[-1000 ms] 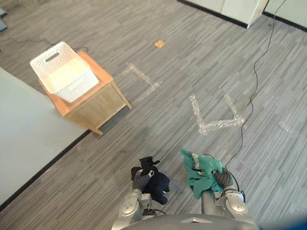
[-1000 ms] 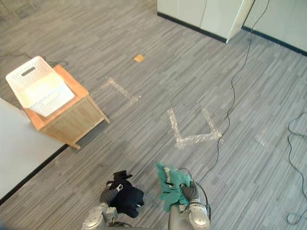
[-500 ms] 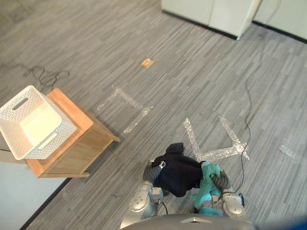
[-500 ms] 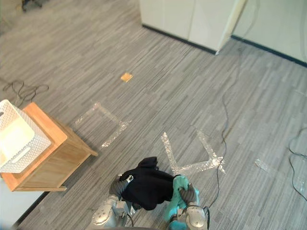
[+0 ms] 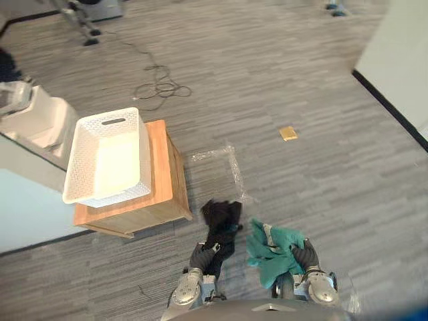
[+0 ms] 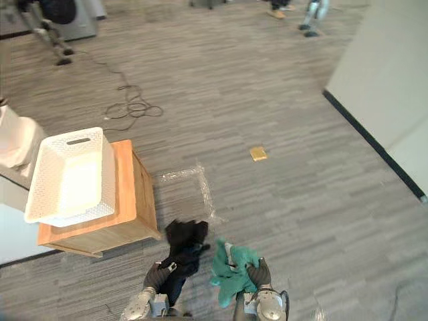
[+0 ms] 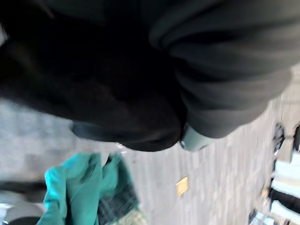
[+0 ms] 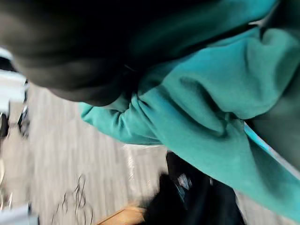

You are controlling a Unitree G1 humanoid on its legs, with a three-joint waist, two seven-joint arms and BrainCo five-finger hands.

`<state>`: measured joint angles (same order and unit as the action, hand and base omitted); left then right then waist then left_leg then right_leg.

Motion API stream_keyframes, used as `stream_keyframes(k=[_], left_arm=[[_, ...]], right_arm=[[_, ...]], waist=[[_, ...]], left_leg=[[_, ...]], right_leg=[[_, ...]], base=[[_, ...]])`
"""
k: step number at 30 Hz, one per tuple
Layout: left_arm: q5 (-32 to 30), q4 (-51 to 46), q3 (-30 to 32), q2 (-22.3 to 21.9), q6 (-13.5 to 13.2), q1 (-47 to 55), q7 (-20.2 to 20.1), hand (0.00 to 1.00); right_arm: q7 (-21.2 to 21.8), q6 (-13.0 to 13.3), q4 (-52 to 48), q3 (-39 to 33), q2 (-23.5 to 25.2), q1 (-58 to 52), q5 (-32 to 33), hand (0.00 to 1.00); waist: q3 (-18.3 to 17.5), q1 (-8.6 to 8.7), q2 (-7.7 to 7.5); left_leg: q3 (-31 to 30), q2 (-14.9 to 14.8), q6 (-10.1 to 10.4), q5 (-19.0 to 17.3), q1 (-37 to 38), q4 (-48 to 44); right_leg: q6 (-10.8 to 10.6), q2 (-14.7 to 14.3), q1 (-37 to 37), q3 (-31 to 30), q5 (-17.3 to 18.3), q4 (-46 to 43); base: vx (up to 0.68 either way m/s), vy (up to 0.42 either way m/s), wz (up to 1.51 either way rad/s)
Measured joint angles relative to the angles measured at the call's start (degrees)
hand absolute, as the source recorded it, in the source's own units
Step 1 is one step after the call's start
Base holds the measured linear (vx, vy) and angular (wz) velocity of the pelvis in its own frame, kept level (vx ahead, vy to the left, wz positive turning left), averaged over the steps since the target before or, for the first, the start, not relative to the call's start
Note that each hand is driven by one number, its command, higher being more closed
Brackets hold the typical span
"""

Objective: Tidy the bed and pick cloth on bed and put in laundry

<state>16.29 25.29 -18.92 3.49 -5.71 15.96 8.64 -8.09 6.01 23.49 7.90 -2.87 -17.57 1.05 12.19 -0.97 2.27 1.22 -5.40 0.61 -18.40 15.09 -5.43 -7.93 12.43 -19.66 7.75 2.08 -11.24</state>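
Since the earlier frame the head camera had swung round. The black cloth point(image 5: 221, 223), spread wide and touching the teal cloth point(image 5: 270, 248) half a second before, was now drawn in narrow and hung apart from it.

Left eye view: the left hand point(image 5: 200, 255) was clenched on the lower end of the black cloth, which reached forward from it above the floor point(image 5: 321, 187). The right hand point(image 5: 306, 255) was clenched on the teal cloth, bunched just beside it. Both cloths were held low in front of the robot. The white laundry basket point(image 5: 110, 160) stood empty on a small wooden desk point(image 5: 160, 167), ahead and to the left of the black cloth, near it but not touching. Tape marks point(image 5: 231, 167) lay on the floor by the desk, and a tan square point(image 5: 288, 133) lay well beyond.

Right eye view: the same arrangement was noted, with a gap of floor between the two cloths.

Left wrist view: black cloth was gathered against the hand's dark ribbed cover point(image 7: 225, 70). The teal cloth hung beyond it, and the tan square showed on the floor.

Right wrist view: teal cloth was wrapped close over the right hand. The black cloth and a corner of the desk showed past it.
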Motion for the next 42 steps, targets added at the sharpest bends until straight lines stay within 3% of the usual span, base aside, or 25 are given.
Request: stream_keyframes(k=[1, 2, 6, 7, 9, 11, 13, 15, 17, 18, 19, 20, 21, 23, 25, 28, 29, 31, 32, 34, 37, 39, 40, 41, 42], left_arm=[[-0.1, 0.4, -0.3, -0.1, 0.1, 0.0, 0.0, 1.00], [-0.1, 1.4, -0.6, -1.8, 0.1, -0.3, 0.1, 1.00], [-2.0, 5.9, -0.4, -4.4, -0.1, -1.3, 0.0, 1.00], [-1.8, 6.3, 1.6, -4.6, 0.0, -1.6, 0.1, 1.00], [-1.0, 6.3, 2.4, -4.3, 0.0, -1.4, 0.3, 1.00], [0.2, 4.0, 2.8, -4.0, -0.1, -0.9, 0.4, 1.00], [0.3, 2.1, 3.0, -4.1, -0.2, 0.3, 0.3, 1.00], [0.5, -0.6, 3.2, -4.2, -0.2, 1.3, 0.3, 1.00], [0.5, -2.1, 3.2, -4.3, -0.2, 1.4, 0.0, 1.00], [0.5, -2.7, 3.2, -4.5, -0.1, 1.5, -0.1, 1.00], [0.5, -3.4, 3.2, -4.7, -0.1, 1.8, -0.2, 1.00], [0.3, -3.7, 3.4, -4.6, 0.1, 1.5, -0.4, 1.00], [0.0, -4.7, 4.3, -4.6, 0.4, 0.6, -0.9, 1.00], [-0.1, -7.4, 5.5, -5.1, 0.6, 0.7, -1.3, 1.00], [-0.2, -8.3, 6.2, -5.1, 0.6, 0.6, -1.3, 1.00], [-0.3, -8.3, 6.3, -4.7, 0.8, 1.2, -1.2, 1.00], [-0.6, -8.3, 6.4, -4.2, 0.9, 1.5, -1.2, 1.00], [-2.4, -8.4, 6.3, -3.3, 0.9, 1.8, -1.2, 1.00], [-2.5, -8.3, 6.5, -2.8, 0.8, 2.0, -1.2, 1.00], [-2.6, -8.2, 7.2, -2.5, 0.7, 2.2, -1.1, 1.00], [-4.6, -8.0, 7.5, -2.6, 0.5, 2.4, -1.1, 1.00], [-4.7, -7.9, 8.6, -2.5, 0.4, 2.6, -1.0, 1.00], [-5.0, -7.7, 9.4, -1.8, 0.4, 3.0, -1.1, 1.00], [-5.6, -5.4, 10.4, -3.3, 0.7, 2.7, -1.0, 1.00], [-5.9, -5.6, 10.4, -3.5, 0.6, 3.4, -1.2, 1.00]], right_arm=[[0.0, -0.1, 0.2, 0.4, 0.4, 0.1, -0.1, 1.00], [-0.1, -0.2, 0.4, -0.3, -0.4, 1.1, -0.1, 1.00], [-0.5, -0.6, 0.4, -0.1, -0.5, 1.7, -0.2, 1.00], [-0.3, -0.6, 0.8, 1.8, -1.0, 1.3, -0.2, 1.00], [0.1, -0.7, 1.0, 3.7, -1.6, 1.1, -0.3, 1.00], [0.2, -0.7, 1.0, 4.3, -1.7, 1.4, -0.3, 1.00], [0.1, -0.9, 1.0, 4.3, -1.7, 1.6, -0.3, 1.00], [0.1, -1.3, 1.0, 4.3, -1.7, 2.3, -0.3, 1.00], [0.1, -1.3, 0.9, 4.4, -1.8, 2.6, -0.8, 1.00], [0.1, -1.3, 0.7, 4.3, -1.9, 2.4, -1.3, 1.00], [0.1, -1.3, 0.5, 4.4, -2.0, 2.1, -1.4, 1.00], [-0.1, -2.1, 1.2, 4.6, -1.2, 2.4, -2.0, 1.00], [-0.3, -2.2, 1.1, 4.6, -0.4, 2.6, -2.4, 1.00], [-1.0, -2.4, 1.1, 4.4, -0.5, 3.7, -2.4, 1.00], [-1.0, -2.6, 1.2, 4.3, -0.3, 4.5, -2.4, 1.00], [-0.6, -2.3, 1.4, 4.4, -0.3, 4.2, -2.5, 1.00], [-0.1, -2.3, 1.4, 4.4, -0.1, 3.6, -2.5, 1.00], [0.3, -2.3, 1.3, 4.3, 0.1, 2.5, -2.5, 1.00], [0.6, -2.2, 1.0, 4.3, 0.2, 1.3, -2.5, 1.00], [1.0, -2.2, 0.9, 4.5, 0.3, 0.8, -2.5, 1.00], [1.1, -2.2, 0.4, 4.0, 0.0, 1.8, -2.5, 1.00], [1.0, -2.0, 0.0, 3.8, 0.1, 2.2, -2.4, 1.00], [1.0, -1.9, 0.0, 3.9, 0.6, 2.1, -2.4, 1.00], [1.1, -2.2, 0.6, 3.8, -0.8, 2.9, -2.4, 1.00], [0.9, -2.2, 0.2, 3.7, -1.1, 2.9, -2.4, 1.00]], waist=[[-0.1, 0.10, -0.13], [0.0, -0.59, 1.73], [0.0, 0.16, 3.31], [0.3, 0.05, 3.74], [0.4, -0.85, 3.79], [0.5, -2.03, 3.89], [0.5, -2.07, 3.88], [0.6, -3.26, 3.88], [0.8, -3.29, 3.48], [0.9, -3.16, 3.45], [0.8, -3.22, 3.71], [0.3, -2.87, 1.32], [0.2, -2.40, -0.60], [0.2, -2.40, -0.74], [0.2, -3.07, -1.19], [0.1, -2.65, -1.42], [-0.2, -2.33, -0.90], [-0.8, -1.01, -0.55], [-1.8, -0.18, -0.76], [-2.2, 0.39, -0.94], [-1.9, 0.87, -0.01], [-1.9, 0.49, -1.31], [-2.0, 0.22, -3.22], [-2.0, -0.31, -0.55], [-2.1, -0.08, -0.42]], left_leg=[[-1.3, -2.2, 2.6, -1.9, 2.5, 1.4], [-1.8, -4.4, 2.4, -0.9, 2.3, 0.9], [-4.1, -7.1, 2.3, 5.3, -2.8, -15.4], [-3.4, -10.0, 2.3, 14.0, -9.4, -30.6], [-0.8, -13.0, 2.7, 20.0, -13.0, -39.1], [7.2, -15.0, 1.1, 12.9, -20.2, -52.1], [11.7, -13.6, 1.4, 8.7, -23.5, -52.8], [15.6, -9.5, 1.8, 3.8, -28.5, -45.8], [22.1, -6.5, 1.2, 3.5, -31.4, -33.9], [27.3, -5.7, 0.2, 5.9, -32.2, -27.5], [32.0, -5.4, -3.4, 8.9, -32.0, -22.9], [37.4, -3.3, -10.8, 8.3, -30.0, -21.9], [43.2, -2.4, -11.8, 8.0, -30.3, -22.2], [46.8, -2.1, -15.9, 3.6, -29.5, -22.7], [43.7, 0.1, -14.3, -0.1, -26.1, -20.4], [36.2, 4.8, -12.1, -0.1, -18.3, -14.6], [32.4, 6.1, -11.3, 0.3, -15.3, -12.3], [25.8, 7.4, -10.1, 1.1, -12.1, -9.7], [21.2, 7.8, -9.4, 1.5, -11.9, -8.6], [13.9, 7.7, -8.4, 2.2, -11.3, -8.1], [2.7, 5.4, -5.5, 3.5, -11.1, -7.7], [-1.5, 5.1, -2.6, 3.4, -11.5, -7.7], [-4.0, 5.5, 0.0, 1.9, -11.1, -8.1], [-6.0, 2.8, 1.9, 2.1, -11.7, -8.5], [-6.2, 2.0, 3.0, 2.6, -12.0, -8.6]], right_leg=[[-0.6, -1.0, -0.6, -1.2, -7.9, -2.6], [1.1, -2.9, -2.4, -1.3, -4.2, -8.1], [3.8, -3.6, 0.2, 2.1, 5.0, -16.0], [5.4, -4.9, 5.7, 4.7, 7.4, -14.5], [6.9, -6.7, 10.3, 6.1, 8.6, -11.0], [8.3, -7.6, 17.1, 6.5, 9.2, -5.7], [8.4, -7.7, 22.3, 6.6, 9.2, -1.3], [7.6, -7.3, 27.7, 7.4, 9.4, 1.9], [5.2, -6.4, 31.8, 8.3, 11.0, 3.6], [3.7, -6.2, 34.0, 8.8, 12.0, 4.4], [2.4, -6.5, 35.4, 9.1, 12.8, 4.6], [0.8, -4.6, 37.3, 10.0, 14.1, 4.5], [0.6, -3.4, 37.3, 11.3, 13.3, 4.1], [0.7, -4.2, 38.1, 12.5, 11.1, 2.5], [-1.4, -3.5, 36.6, 11.9, 9.7, -8.1], [-3.3, -0.2, 27.1, 8.1, 8.0, -39.5], [-2.4, 0.9, 23.0, 8.3, 8.4, -48.0], [0.7, 3.3, 17.8, 10.1, 10.2, -51.2], [3.1, 4.3, 14.2, 10.3, 11.6, -48.6], [4.5, 3.8, 9.9, 7.3, 12.9, -40.4], [2.4, -3.8, 8.1, -6.2, 12.4, -16.4], [1.3, -5.3, 8.3, -14.4, 6.6, -3.1], [-0.8, -4.5, 8.7, -17.1, -2.0, 1.2], [0.4, -6.1, 10.3, -13.5, -1.4, 0.3], [0.9, -6.3, 11.2, -12.2, -0.3, 0.7]], base=[[0.59, -0.460, 0.66], [0.57, -0.443, 0.44], [0.58, -0.440, 0.44], [0.55, -0.342, 0.47], [0.42, -0.189, 0.24], [0.44, -0.140, 0.10], [0.49, -0.083, 0.08], [0.56, 0.021, -0.05], [0.53, 0.119, 0.04], [0.56, 0.170, 0.18], [0.56, 0.207, 0.52], [0.57, 0.206, 0.87], [0.57, 0.211, 1.08], [0.57, 0.246, 1.07], [0.61, 0.291, 1.09], [0.45, 0.126, 1.32], [0.34, 0.021, 1.29], [0.42, -0.058, 1.90], [0.36, -0.086, 2.06], [0.38, -0.202, 2.04], [0.39, -0.320, 1.99], [0.30, -0.404, 1.80], [0.28, -0.467, 1.43], [0.27, -0.445, 1.46], [0.24, -0.373, 1.26]])
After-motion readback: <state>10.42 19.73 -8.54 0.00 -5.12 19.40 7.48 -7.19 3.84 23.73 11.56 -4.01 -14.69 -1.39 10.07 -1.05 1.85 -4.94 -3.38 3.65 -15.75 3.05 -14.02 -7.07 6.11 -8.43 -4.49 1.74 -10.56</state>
